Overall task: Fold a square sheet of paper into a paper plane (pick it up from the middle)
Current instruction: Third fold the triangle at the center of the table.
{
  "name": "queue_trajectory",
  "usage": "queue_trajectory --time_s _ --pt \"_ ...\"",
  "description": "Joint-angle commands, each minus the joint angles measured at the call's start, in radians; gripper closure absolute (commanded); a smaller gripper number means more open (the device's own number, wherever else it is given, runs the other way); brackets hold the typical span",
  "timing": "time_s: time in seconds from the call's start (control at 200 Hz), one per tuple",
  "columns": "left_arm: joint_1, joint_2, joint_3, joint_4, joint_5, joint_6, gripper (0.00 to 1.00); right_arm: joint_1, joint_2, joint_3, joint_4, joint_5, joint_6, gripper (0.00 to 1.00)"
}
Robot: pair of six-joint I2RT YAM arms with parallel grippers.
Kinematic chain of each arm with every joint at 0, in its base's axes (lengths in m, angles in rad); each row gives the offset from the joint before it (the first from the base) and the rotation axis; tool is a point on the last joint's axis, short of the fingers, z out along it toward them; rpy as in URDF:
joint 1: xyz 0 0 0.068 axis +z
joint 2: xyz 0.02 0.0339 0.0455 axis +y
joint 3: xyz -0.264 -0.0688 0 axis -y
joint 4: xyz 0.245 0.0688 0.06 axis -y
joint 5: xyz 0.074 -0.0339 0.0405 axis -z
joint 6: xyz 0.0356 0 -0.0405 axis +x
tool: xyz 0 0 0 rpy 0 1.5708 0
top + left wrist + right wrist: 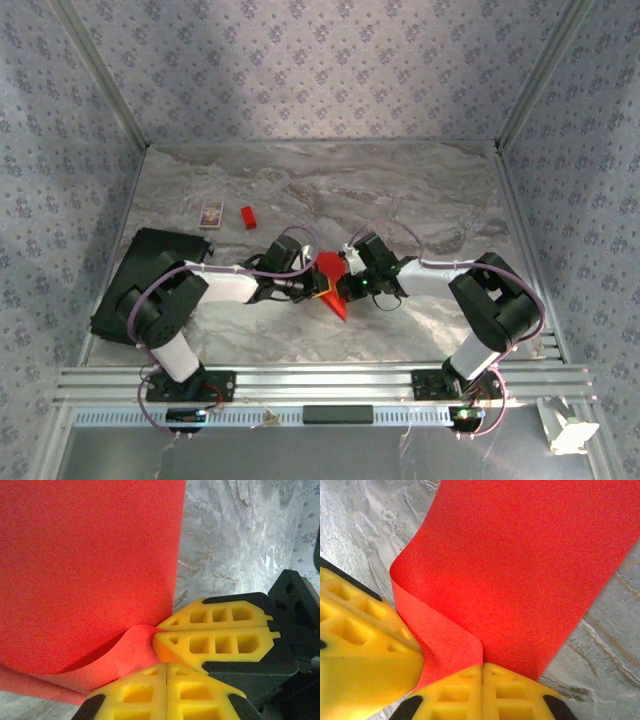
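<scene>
The square sheet of paper (330, 270) is clamped mid-frame by the left gripper (166, 674) and right gripper (482, 674); seemingly mid-fold, so a flattened crease is called for next.

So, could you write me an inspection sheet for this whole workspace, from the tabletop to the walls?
Surface: grey marble-pattern tabletop; no spills seen.
Job's things: bright red sheet of paper, creased and curling, held near the table's centre between the two grippers.
Clutter: small patterned card and small red rectangular block side by side, far left; flat black pad partly under the left arm.
Grippers: left gripper and right gripper, both with yellow fingers, both shut on the sheet, tips close together.
Cables: pale purple cables loop along both arms, clear of the paper.
Surroundings: floral-papered walls on three sides; aluminium rail at the near edge.
</scene>
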Motion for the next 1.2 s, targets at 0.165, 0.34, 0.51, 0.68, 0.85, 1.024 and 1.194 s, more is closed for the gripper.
queue_trajectory --time_s 0.165,0.34,0.51,0.68,0.85,1.024,1.194 --pt "0.006 0.064 0.001 -0.038 -0.027 0.047 0.97 -0.005 0.013 -0.010 -0.078 0.042 -0.011 1.00" --pt "0.007 0.093 -0.016 -0.058 -0.049 0.051 0.98 -0.004 0.010 -0.011 -0.076 0.041 -0.008 1.00" --pt "0.006 0.092 -0.014 -0.075 -0.057 0.055 0.98 -0.004 -0.001 -0.004 -0.074 0.028 0.003 1.00" --pt "0.006 0.088 -0.003 -0.092 -0.057 0.064 0.98 -0.017 -0.093 0.013 -0.094 0.041 0.060 0.78" --pt "0.006 0.088 -0.002 -0.082 -0.051 0.058 0.99 -0.022 -0.161 0.023 -0.146 0.079 0.118 0.65" --pt "0.005 0.081 0.006 -0.093 -0.050 0.058 0.99 0.025 -0.185 0.005 -0.113 0.016 0.258 0.73" --pt "0.006 0.085 0.006 -0.094 -0.052 0.058 0.98 0.092 -0.163 0.018 -0.122 0.014 0.278 0.96"
